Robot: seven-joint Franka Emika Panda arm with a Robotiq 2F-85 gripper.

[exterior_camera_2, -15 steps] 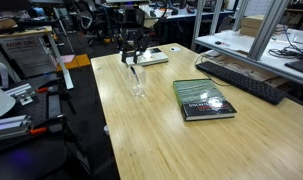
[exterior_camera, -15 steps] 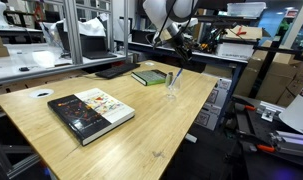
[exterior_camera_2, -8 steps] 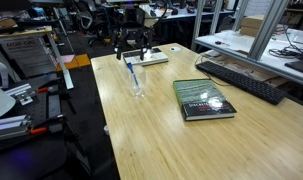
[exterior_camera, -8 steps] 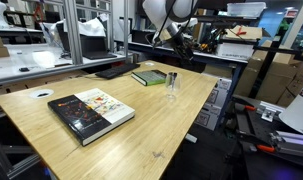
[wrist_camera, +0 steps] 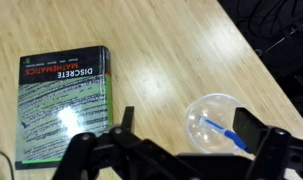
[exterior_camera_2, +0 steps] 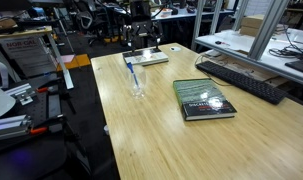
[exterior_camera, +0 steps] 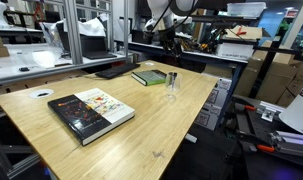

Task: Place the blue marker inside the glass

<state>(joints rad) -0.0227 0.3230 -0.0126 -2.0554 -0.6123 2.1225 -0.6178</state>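
Observation:
The clear glass (exterior_camera: 172,90) (exterior_camera_2: 138,86) stands on the wooden table, near a green book. The blue marker (exterior_camera: 175,78) (exterior_camera_2: 133,72) stands slanted inside it, its upper end sticking out over the rim. In the wrist view I look down at an angle into the glass (wrist_camera: 206,120) and see the marker (wrist_camera: 228,132) leaning inside it. My gripper (exterior_camera: 170,42) (exterior_camera_2: 139,38) (wrist_camera: 191,125) hangs well above the glass, open, with nothing held between its fingers.
A green book (exterior_camera: 149,76) (exterior_camera_2: 148,57) (wrist_camera: 63,105) lies just beyond the glass. A second, darker book (exterior_camera: 91,110) (exterior_camera_2: 204,100) lies further along the table (exterior_camera: 141,130). A keyboard (exterior_camera_2: 241,80) sits on the same table. Table edges are close to the glass.
The gripper has opened, letting go of the marker, and has risen up and away from the glass. The marker stays in the glass.

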